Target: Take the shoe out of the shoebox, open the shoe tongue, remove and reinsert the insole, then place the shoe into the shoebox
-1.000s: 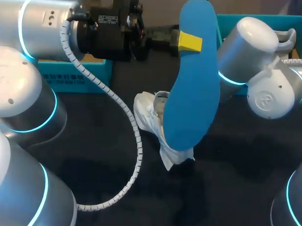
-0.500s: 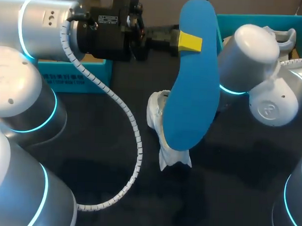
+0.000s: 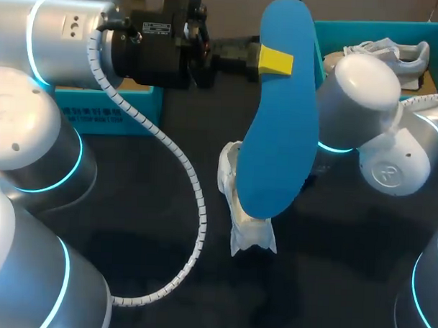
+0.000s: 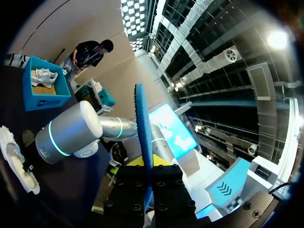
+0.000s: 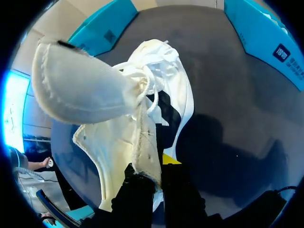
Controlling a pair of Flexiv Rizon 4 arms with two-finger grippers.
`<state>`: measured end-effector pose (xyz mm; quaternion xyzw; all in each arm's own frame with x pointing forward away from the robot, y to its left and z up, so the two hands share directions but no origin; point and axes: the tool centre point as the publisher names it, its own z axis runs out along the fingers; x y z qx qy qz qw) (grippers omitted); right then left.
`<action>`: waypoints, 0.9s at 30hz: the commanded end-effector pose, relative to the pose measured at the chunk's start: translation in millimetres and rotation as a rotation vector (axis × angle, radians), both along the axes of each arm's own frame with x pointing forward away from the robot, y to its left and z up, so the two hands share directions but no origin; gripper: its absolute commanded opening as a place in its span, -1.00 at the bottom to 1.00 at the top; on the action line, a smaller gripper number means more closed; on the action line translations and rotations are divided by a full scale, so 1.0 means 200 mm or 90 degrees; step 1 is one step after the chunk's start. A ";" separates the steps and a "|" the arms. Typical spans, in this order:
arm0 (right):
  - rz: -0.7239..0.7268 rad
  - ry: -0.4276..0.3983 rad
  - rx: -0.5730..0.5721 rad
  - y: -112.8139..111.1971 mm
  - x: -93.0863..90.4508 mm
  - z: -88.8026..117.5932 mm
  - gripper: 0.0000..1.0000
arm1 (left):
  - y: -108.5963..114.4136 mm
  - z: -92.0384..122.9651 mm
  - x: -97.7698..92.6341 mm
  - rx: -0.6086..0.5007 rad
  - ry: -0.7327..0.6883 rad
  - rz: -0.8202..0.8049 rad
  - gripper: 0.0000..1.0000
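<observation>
Shoe (image 5: pixel 142 123), white: rim pinched between the right gripper's (image 5: pixel 156 178) fingers, long axis running straight ahead of them, tongue (image 5: pixel 80 85) lifted open; leading end unclear. Blue insole (image 4: pixel 143 133) clamped in left gripper (image 4: pixel 148 183), lying flat, long axis across its fingers.

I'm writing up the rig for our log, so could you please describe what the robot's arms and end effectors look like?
The left arm and right arm are rounded silver-grey segments with glowing cyan rings at the joints. A white spiral-wrapped cable loops off the left arm's black wrist block. The left end effector and right end effector are black with yellow tips.
</observation>
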<state>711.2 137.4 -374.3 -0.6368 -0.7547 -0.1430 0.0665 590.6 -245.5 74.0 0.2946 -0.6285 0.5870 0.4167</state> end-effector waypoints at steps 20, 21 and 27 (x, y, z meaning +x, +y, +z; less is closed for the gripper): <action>-0.015 0.028 0.031 0.05 -0.03 -0.19 -1.00 | -0.01 0.00 0.00 0.000 0.000 0.001 -1.00; -0.019 0.029 0.037 0.05 -0.03 -0.20 -1.00 | -0.01 0.00 0.00 0.000 0.000 0.001 -1.00; -0.029 0.036 0.055 0.03 -0.06 -0.08 1.00 | -0.01 0.00 0.00 0.000 0.000 0.001 -1.00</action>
